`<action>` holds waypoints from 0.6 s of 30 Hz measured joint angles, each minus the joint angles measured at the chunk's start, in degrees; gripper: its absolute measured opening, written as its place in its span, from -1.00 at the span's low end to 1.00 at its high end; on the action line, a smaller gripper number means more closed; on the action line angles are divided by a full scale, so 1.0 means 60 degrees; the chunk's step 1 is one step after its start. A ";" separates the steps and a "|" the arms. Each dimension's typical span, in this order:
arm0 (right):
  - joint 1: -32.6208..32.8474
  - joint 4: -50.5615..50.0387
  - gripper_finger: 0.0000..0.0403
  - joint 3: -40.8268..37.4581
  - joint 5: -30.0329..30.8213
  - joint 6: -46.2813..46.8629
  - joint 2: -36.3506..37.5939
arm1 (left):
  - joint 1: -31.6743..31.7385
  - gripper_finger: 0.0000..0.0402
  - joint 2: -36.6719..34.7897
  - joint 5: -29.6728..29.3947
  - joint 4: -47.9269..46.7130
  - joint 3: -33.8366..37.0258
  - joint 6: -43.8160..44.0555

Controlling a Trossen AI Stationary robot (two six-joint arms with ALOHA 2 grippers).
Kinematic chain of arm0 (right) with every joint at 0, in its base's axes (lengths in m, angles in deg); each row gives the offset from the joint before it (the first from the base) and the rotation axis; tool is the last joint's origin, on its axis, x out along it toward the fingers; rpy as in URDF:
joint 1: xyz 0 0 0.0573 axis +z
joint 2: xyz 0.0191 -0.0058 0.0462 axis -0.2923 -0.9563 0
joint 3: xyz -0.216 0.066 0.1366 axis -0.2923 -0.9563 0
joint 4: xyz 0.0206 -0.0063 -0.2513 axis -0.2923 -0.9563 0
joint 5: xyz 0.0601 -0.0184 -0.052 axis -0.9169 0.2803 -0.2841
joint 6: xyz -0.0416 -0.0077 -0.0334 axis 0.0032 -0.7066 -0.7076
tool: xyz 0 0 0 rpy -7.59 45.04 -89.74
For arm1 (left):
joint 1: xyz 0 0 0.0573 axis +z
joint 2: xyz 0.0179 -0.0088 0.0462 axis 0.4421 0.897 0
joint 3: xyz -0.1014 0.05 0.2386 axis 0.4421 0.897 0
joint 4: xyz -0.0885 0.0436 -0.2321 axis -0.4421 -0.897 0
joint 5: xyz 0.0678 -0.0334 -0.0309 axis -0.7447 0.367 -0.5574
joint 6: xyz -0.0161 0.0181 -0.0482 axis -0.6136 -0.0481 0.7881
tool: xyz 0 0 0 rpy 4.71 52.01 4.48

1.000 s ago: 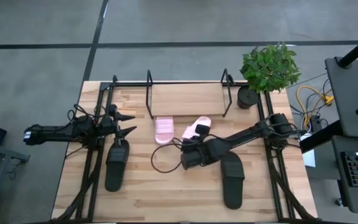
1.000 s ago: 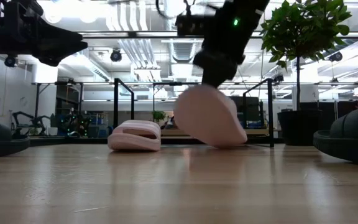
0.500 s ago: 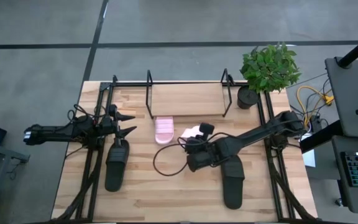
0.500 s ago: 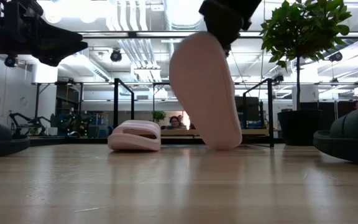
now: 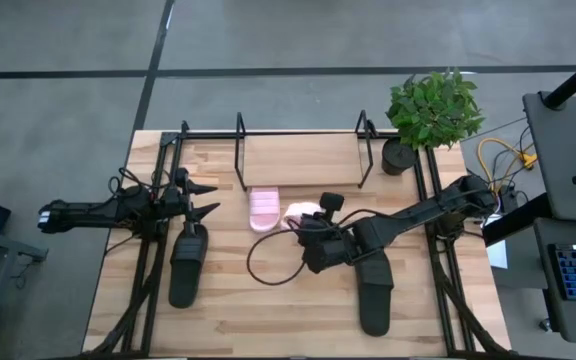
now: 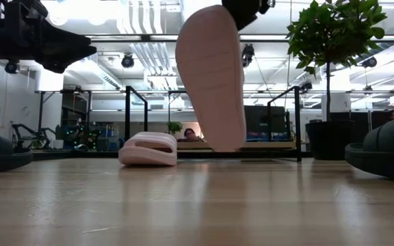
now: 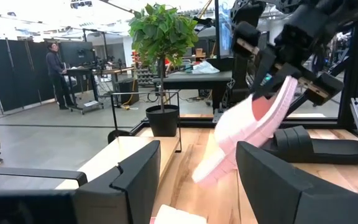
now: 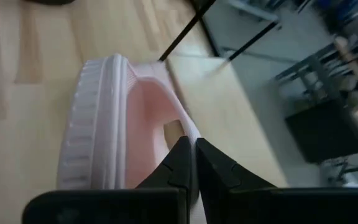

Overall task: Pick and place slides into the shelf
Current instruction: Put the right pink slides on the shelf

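— Which gripper is at work, and what does it hold?

— The right gripper (image 5: 313, 222), near the table's middle. Its fingers (image 8: 180, 163) are pinched nearly together on the strap edge of one pink slide (image 6: 213, 74), which hangs clear of the tabletop (image 6: 197, 205), sole turned outward, toe end down. From the left wrist view the same slide (image 7: 247, 132) tilts steeply under the right arm.

— And the second pink slide?

— The other pink slide (image 5: 264, 208) lies flat on the table, just in front of the shelf (image 5: 298, 160) and beside the lifted one.

— The black pair?

— One black slide (image 5: 187, 262) lies on the left side of the table, close under the left gripper (image 5: 208, 199). The other black slide (image 5: 373, 288) lies on the right side, partly under the right arm.

— State of the left gripper?

— About half open, holding nothing, hovering at the table's left edge.

— Anything else nearby?

— A potted plant (image 5: 432, 112) stands at the far right corner, beside the shelf. The shelf's wooden board shows no slide on it.
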 joint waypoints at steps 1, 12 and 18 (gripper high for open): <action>0.0000 0.0112 -0.96 0.0000 0.0171 -0.0253 0.0007 | 0.0001 -0.03 -0.0004 -0.0001 0.0003 0.0000 0.0004; -0.0584 0.2756 -0.96 -0.0132 0.0555 -0.4257 0.0079 | -0.0001 -0.03 -0.0008 0.0002 0.0004 0.0000 0.0007; -0.1560 0.5411 -0.96 -0.0823 -0.0620 -0.7092 0.0082 | 0.0001 -0.03 0.0003 0.0002 0.0004 0.0000 0.0007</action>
